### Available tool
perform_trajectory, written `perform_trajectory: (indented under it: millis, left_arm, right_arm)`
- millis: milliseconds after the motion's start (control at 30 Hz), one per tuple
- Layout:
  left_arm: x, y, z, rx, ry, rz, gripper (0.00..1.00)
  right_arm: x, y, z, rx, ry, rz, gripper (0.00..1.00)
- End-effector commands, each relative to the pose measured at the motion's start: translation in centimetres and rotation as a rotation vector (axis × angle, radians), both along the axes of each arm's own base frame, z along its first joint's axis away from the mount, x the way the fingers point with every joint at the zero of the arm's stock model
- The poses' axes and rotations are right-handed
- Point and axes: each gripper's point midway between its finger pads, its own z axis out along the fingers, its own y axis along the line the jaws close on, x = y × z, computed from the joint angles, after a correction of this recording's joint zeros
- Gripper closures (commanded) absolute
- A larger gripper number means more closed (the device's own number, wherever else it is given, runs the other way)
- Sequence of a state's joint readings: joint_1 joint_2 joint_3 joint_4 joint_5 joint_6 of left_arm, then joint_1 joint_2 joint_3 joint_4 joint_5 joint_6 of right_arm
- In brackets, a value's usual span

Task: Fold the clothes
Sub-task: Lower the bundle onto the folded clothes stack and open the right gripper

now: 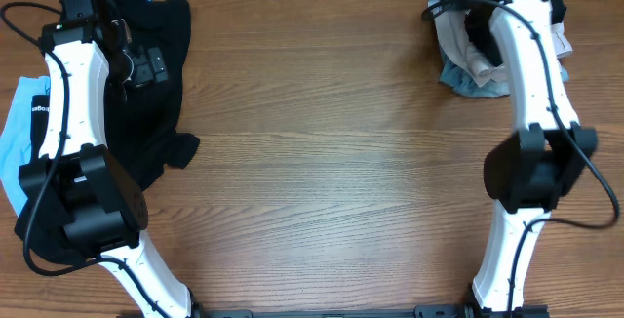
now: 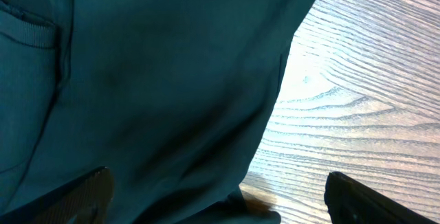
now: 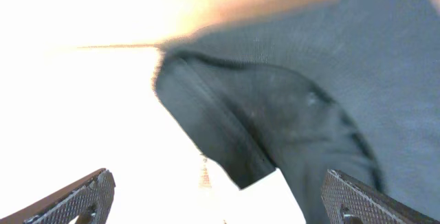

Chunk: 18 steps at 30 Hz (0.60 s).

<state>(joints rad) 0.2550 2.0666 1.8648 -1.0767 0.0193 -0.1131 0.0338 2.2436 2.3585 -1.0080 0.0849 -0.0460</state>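
Light-blue cloth (image 1: 12,142) lies at the far left edge of the wooden table (image 1: 331,162), partly under a black garment (image 1: 166,113) spread beside it. The left gripper (image 2: 218,200) hangs low over this black garment near its hem, its fingers (image 2: 86,193) spread wide and holding nothing. At the far right corner a grey-blue garment (image 1: 468,79) and a white garment (image 1: 456,40) lie crumpled together. The right gripper (image 3: 218,200) moves fast, high above this pile, likewise parted and empty.
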Motion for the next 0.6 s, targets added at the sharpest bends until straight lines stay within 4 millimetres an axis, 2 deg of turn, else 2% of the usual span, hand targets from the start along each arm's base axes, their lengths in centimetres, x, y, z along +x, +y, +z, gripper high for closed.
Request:
perform_trajectory:
  millis: [0, 100, 167, 233, 400, 567]
  left_arm:
    - [0.0, -0.5, 0.1, -0.007, -0.002, -0.01, 0.0]
    - [0.0, -0.5, 0.1, -0.007, -0.002, -0.01, 0.0]
    - [0.0, -0.5, 0.1, -0.006, -0.002, -0.01, 0.0]
    - [0.0, -0.5, 0.1, -0.007, -0.002, -0.01, 0.0]
    - [0.0, -0.5, 0.1, -0.007, -0.002, -0.01, 0.0]
    - [0.0, -0.5, 0.1, -0.007, -0.002, -0.01, 0.0]
  right_arm:
    - [-4.8, 2.4, 17.4, 0.064, -0.329, 0.058, 0.0]
    - [-8.6, 2.5, 23.2, 0.069, -0.436, 0.068, 0.0]
    - [-11.2, 2.3, 26.6, 0.072, -0.506, 0.069, 0.0]
    - [-13.4, 2.1, 29.1, 0.074, -0.562, 0.069, 0.0]
    - [-16.7, 1.9, 32.3, 0.077, -0.639, 0.07, 0.0]
    - [-17.3, 1.8, 32.9, 0.078, -0.654, 0.071, 0.0]
